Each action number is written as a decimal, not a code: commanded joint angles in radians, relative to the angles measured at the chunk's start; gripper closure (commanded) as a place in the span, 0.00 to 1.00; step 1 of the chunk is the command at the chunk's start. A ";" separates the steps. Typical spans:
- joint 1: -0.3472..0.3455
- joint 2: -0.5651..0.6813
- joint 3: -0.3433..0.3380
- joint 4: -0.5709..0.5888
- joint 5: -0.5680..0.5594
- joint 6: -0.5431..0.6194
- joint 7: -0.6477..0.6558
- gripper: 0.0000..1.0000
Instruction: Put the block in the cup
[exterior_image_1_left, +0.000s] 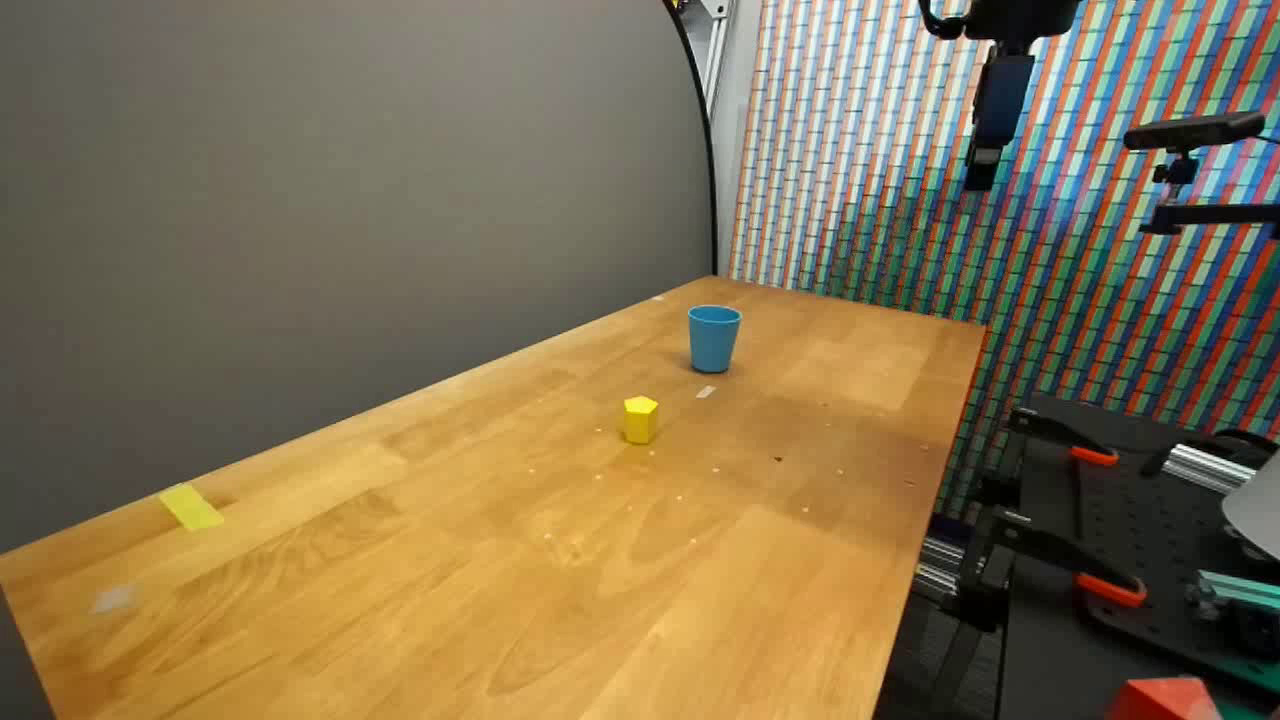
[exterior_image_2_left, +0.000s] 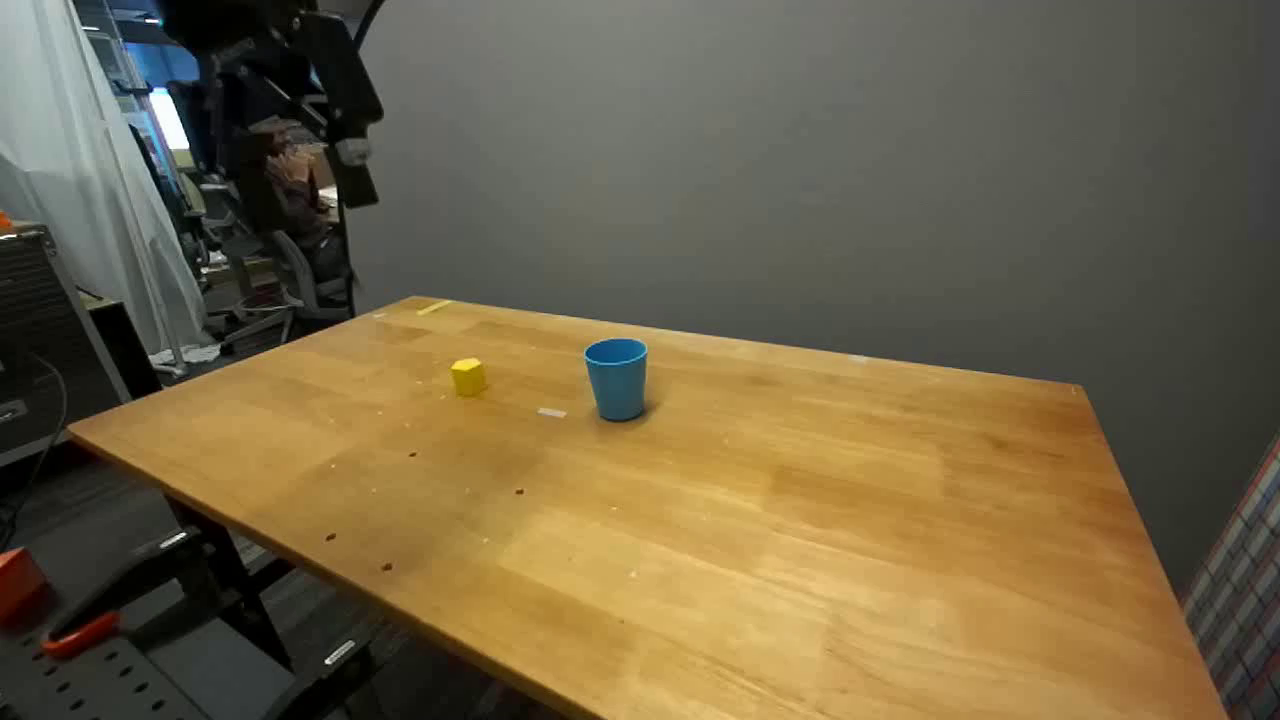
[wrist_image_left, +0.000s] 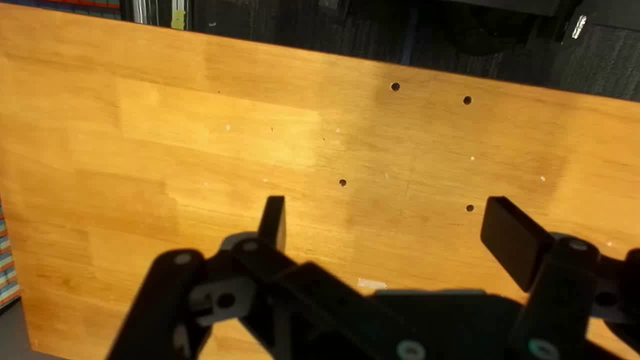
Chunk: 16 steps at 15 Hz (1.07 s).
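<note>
1. One wooden tabletop (exterior_image_2_left: 800, 500) takes up much of all three views, its boards running in patches of honey and darker brown (a duller, greyer area shows in both exterior views).
2. Four small dark holes (wrist_image_left: 342, 183) pierce the wood in the wrist view, with pale specks (wrist_image_left: 472, 158) scattered among them.
3. On the tabletop, in both exterior views, stand the yellow block (exterior_image_1_left: 640, 420), its upper face five-sided, and the blue cup (exterior_image_1_left: 714, 340), upright and widening toward its rim; the block is outside the cup, near it but not touching.
4. A short whitish strip (exterior_image_2_left: 551, 412) lies near both, while a flat yellow patch (exterior_image_1_left: 191, 507) sits by the edge along the grey backdrop (exterior_image_1_left: 330, 200).
5. The gripper (wrist_image_left: 385, 210) hangs high, well apart from block and cup; it is released, its jaws spread wide, with tabletop showing between them.
6. Past the backdrop's curved black border, in an exterior view, rises a wall (exterior_image_1_left: 1080, 300) striped in red, green, blue and white (rather like tiny tiles).
7. Beside the table, lower down, are a black perforated plate (exterior_image_1_left: 1150, 510) and a black clamp (exterior_image_1_left: 1070, 555) with an orange-red end.
8. A white curtain (exterior_image_2_left: 90, 180) hangs in the background, near an office chair (exterior_image_2_left: 293, 265) and a sitting person (exterior_image_2_left: 312, 215), partly hidden behind the gripper.
</note>
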<state>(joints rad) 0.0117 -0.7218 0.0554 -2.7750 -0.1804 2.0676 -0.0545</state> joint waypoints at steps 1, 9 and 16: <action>0.006 0.000 -0.006 0.002 -0.004 -0.003 0.004 0.00; 0.006 0.000 -0.006 0.003 -0.004 -0.003 0.004 0.00; 0.056 0.380 -0.051 0.138 0.142 0.322 -0.032 0.00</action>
<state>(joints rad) 0.0258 -0.5381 0.0296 -2.7358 -0.1037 2.2826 -0.0535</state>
